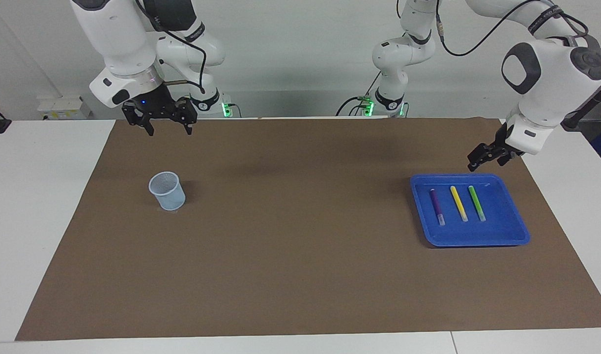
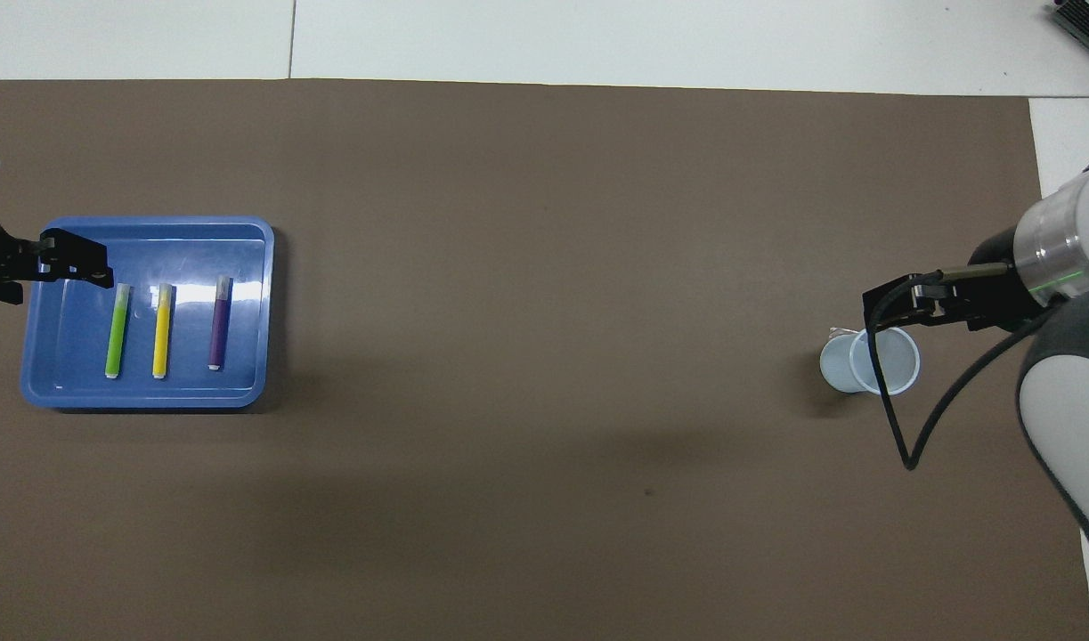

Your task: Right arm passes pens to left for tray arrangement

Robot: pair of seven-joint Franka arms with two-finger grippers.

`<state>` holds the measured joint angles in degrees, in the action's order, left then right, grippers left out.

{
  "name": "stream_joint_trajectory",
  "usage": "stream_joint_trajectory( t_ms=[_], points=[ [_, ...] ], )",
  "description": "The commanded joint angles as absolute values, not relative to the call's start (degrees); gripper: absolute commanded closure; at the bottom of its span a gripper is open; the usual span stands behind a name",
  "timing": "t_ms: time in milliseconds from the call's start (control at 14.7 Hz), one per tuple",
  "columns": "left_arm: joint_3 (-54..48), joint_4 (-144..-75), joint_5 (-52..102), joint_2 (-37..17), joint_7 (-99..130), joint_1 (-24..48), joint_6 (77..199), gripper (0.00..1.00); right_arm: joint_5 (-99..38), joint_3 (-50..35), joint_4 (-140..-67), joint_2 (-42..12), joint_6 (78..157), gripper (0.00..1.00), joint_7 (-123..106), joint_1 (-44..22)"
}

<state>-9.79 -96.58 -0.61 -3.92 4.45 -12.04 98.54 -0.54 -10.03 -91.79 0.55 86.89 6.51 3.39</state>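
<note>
We see the blue tray lying flat on the brown mat toward the left arm's end of the table, and in it three pens lie side by side, apart from one another and roughly parallel: the purple pen toward the middle of the table, the yellow pen between the others, and the green pen toward the table's end. Each pen is slim, with a whitish tip at the end farther from the robots. The rest of the tray floor is bare, widest along the side farther from the robots. Toward the right arm's end stands a small pale-blue cup, upright; we cannot make out anything inside it. Between cup and tray the mat runs open and unbroken, and the white table shows around the mat's edges. We find the left gripper raised high over the tray, its fingers spread and pinching nothing, clear of the pens. The right gripper, with its small green light, hangs high over the mat near the cup, fingers spread and empty.
</note>
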Motion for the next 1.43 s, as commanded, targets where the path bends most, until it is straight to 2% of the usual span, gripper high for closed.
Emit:
stream_joint_trajectory(
  t_ms=[0,545,681,886,1090,1363],
  points=[
    [-9.32,-96.42,-0.71,-0.27,5.89,-10.55,95.28,0.00,0.79,-9.58,-91.41,0.44,87.28,0.00,5.36,2.90],
    [-8.09,-90.44,1.76,4.48,5.80,-7.83,83.85,0.00,0.70,-9.40,-91.76,0.61,87.28,0.00,5.36,2.55],
    [-3.72,-90.53,1.76,7.28,5.89,-2.84,83.23,0.00,0.53,-9.49,-91.76,0.62,87.28,0.00,5.45,2.64],
    [4.11,-90.26,1.76,8.00,6.32,5.34,81.65,0.00,0.44,-9.49,-92.02,0.70,87.28,0.00,5.54,2.55],
    [4.04,-90.61,1.76,9.58,11.15,5.45,83.75,0.00,0.53,-9.41,-91.93,0.70,87.19,0.00,5.54,2.64],
    [4.31,-94.99,1.67,11.16,10.55,6.15,88.41,0.00,0.97,-9.06,-91.50,0.79,87.01,0.00,5.54,2.46]
  ],
)
